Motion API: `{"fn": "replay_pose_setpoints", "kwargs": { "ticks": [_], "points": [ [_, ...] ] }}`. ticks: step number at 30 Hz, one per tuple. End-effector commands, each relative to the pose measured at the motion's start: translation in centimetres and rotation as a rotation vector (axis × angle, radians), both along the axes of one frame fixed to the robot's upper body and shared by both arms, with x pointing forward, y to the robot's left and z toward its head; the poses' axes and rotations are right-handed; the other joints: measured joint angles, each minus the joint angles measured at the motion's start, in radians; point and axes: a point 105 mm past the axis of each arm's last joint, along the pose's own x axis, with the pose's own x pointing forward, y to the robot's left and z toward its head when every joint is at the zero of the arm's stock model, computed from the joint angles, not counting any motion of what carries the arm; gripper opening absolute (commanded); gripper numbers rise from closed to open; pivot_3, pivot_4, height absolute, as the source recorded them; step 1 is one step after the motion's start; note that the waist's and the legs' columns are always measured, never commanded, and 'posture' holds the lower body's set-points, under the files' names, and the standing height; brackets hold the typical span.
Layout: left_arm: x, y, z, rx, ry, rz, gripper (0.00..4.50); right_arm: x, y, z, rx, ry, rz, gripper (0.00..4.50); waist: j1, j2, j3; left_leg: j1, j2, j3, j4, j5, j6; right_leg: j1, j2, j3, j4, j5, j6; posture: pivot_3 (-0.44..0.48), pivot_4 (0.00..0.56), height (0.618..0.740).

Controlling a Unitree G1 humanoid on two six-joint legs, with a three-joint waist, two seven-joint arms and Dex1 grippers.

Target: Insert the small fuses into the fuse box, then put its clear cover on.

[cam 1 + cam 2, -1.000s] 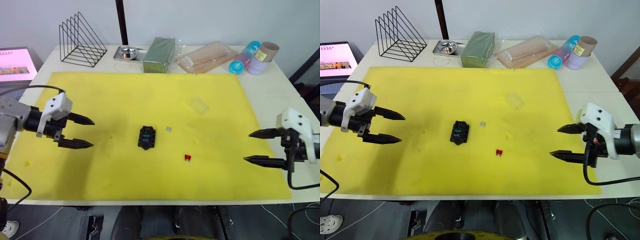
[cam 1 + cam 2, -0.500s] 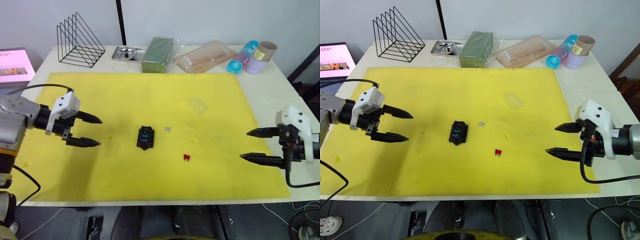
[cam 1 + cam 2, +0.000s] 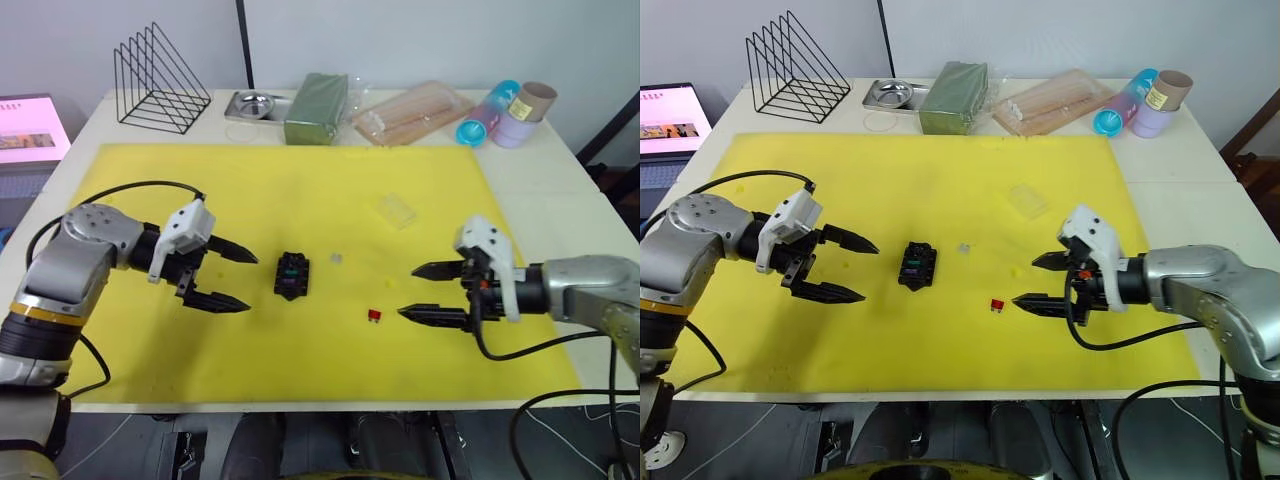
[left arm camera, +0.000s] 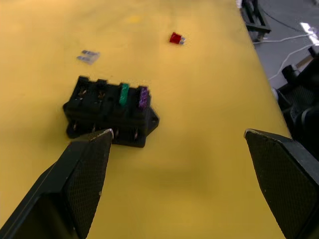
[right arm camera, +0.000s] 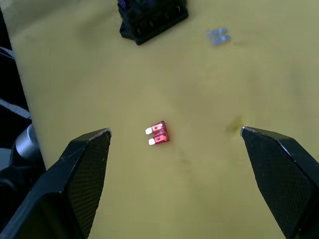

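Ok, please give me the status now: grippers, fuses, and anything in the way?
Left gripper open beside fuse box; right gripper open near red fuse. Green and purple fuses seated; grey fuse loose. Clear cover off. Nothing in the way.

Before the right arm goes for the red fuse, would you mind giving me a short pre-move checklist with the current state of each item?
1. right gripper open: ok, its fingers stand apart.
2. red fuse free to grasp: ok, it lies alone on the yellow mat, framed between the right fingers in the right wrist view.
3. fuse box has free slots: ok, the green fuse and purple fuse are seated, the other slots look open.
4. left gripper placed to steady the box: not ok, open and beside the box, not touching.
5. pale fuse location: ok, loose on the mat near the box.
6. clear cover out of the way: ok, lying apart.
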Motion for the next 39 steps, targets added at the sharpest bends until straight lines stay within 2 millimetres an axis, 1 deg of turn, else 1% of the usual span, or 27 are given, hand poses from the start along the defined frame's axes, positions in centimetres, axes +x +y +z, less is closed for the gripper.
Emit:
{"fn": "replay_pose_setpoints", "kwargs": {
  "ticks": [1,2,3,5,6,10,12,24,27,33,36,39],
  "points": [
    [-0.6,-0.7,1.3,-0.024,-0.037,-0.027,4.5,0.0,1.0,-0.5,0.037,0.027,0.006,4.06,0.0,0.0,0.0,0.0,0.0,0.0,0.0,0.0,0.0,0.0,0.0,0.0,0.0,0.0,0.0,0.0,0.15,0.74],
    [-0.7,-0.8,1.3,-0.026,-0.036,-0.028,4.5,0.1,1.2,-0.8,0.045,0.042,0.0,3.92,0.001,0.0,0.0,0.0,0.0,0.0,0.0,0.0,0.0,0.001,0.0,0.0,0.0,0.0,0.0,0.0,0.15,0.74],
    [-0.8,-0.8,1.3,-0.027,-0.035,-0.028,4.5,0.1,1.3,-1.0,0.05,0.051,-0.004,3.64,0.002,0.0,0.0,0.0,0.0,0.0,0.0,0.0,0.0,0.001,0.0,0.0,0.0,0.0,0.0,0.0,0.15,0.74],
    [-1.1,-0.8,1.4,-0.019,-0.036,-0.045,4.5,0.2,1.6,-1.4,0.059,0.084,-0.013,2.91,0.002,0.0,0.0,0.0,0.0,0.0,0.0,0.0,0.0,0.001,0.0,0.0,0.0,0.0,0.0,0.0,0.15,0.74],
    [-1.2,-0.8,1.5,-0.016,-0.039,-0.05,4.5,0.1,1.8,-1.6,0.069,0.106,-0.013,2.66,0.002,0.0,0.0,0.0,0.0,0.0,0.0,0.0,0.0,0.001,0.0,0.0,0.0,0.0,0.0,0.0,0.15,0.74],
    [-1.0,-1.3,1.5,-0.023,-0.052,-0.051,4.5,0.5,1.8,-3.1,0.072,0.178,-0.043,2.66,0.002,0.0,0.0,0.0,0.0,0.0,0.001,0.0,0.0,0.001,0.0,0.0,0.0,0.0,0.0,0.0,0.15,0.74],
    [-1.1,-1.2,1.3,-0.019,-0.053,-0.054,4.5,0.5,1.7,-3.5,0.07,0.199,-0.053,2.66,0.002,0.0,0.0,0.0,0.0,0.0,0.001,0.0,0.0,0.001,0.0,0.0,0.0,0.0,0.0,0.0,0.15,0.74],
    [-1.4,-1.2,1.1,-0.014,-0.057,-0.047,4.5,0.3,1.7,-4.3,0.082,0.236,-0.053,2.66,0.001,0.0,0.0,0.0,0.0,0.0,0.001,0.0,0.0,0.001,0.0,0.0,0.0,0.0,0.0,0.0,0.15,0.74],
    [-1.4,-1.2,1.2,-0.02,-0.062,-0.038,4.5,-0.2,2.0,-4.6,0.096,0.274,-0.038,2.66,0.001,0.0,0.0,0.0,0.0,0.0,0.001,0.0,0.0,0.001,0.0,0.0,0.0,0.0,0.0,0.0,0.15,0.74],
    [-1.1,-1.2,1.3,-0.021,-0.068,-0.03,4.5,-0.4,2.0,-4.8,0.116,0.299,-0.038,2.66,0.001,0.0,0.0,0.0,0.0,0.0,0.001,0.0,0.0,0.001,0.0,-0.001,0.0,0.0,0.0,0.0,0.15,0.74],
    [-1.0,-1.2,1.3,-0.023,-0.072,-0.026,4.5,-0.6,2.0,-5.2,0.149,0.339,-0.047,2.66,0.001,0.0,0.0,0.0,0.0,0.0,0.001,0.0,0.0,0.001,0.001,-0.001,0.0,0.0,0.0,0.0,0.15,0.74],
    [-1.0,-1.2,1.3,-0.021,-0.073,-0.026,4.5,-0.1,1.8,-5.3,0.195,0.375,-0.081,2.66,0.001,0.0,0.0,0.001,0.0,0.0,0.001,0.0,0.0,0.001,0.001,-0.001,0.0,0.0,0.0,0.0,0.15,0.74]
  ]
}}
